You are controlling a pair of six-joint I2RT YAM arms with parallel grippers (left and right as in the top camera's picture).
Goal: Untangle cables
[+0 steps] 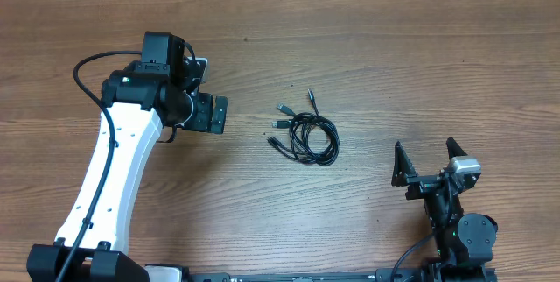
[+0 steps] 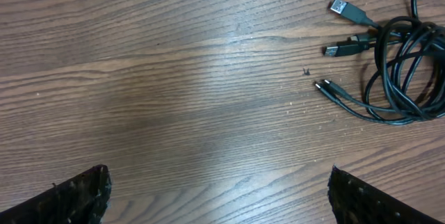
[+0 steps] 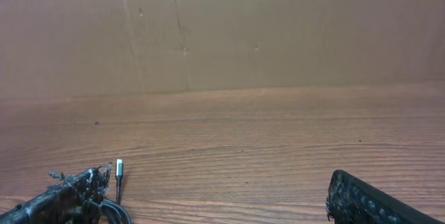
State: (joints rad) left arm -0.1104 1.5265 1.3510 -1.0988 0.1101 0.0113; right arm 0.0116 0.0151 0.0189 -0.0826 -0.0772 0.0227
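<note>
Cables [image 1: 306, 131] lie mid-surface: thin black cords coiled in one loose bundle, silver-tipped plugs poking toward the left edge. Left end effector [image 1: 208, 89] and right end effector [image 1: 426, 155] both gape wide, empty.

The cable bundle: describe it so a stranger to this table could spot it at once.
From overhead, look near the middle of the wooden table. A small bundle of thin black cables lies there in loose loops, plugs sticking out leftward; it is much thinner than the wire on the left arm.
</note>
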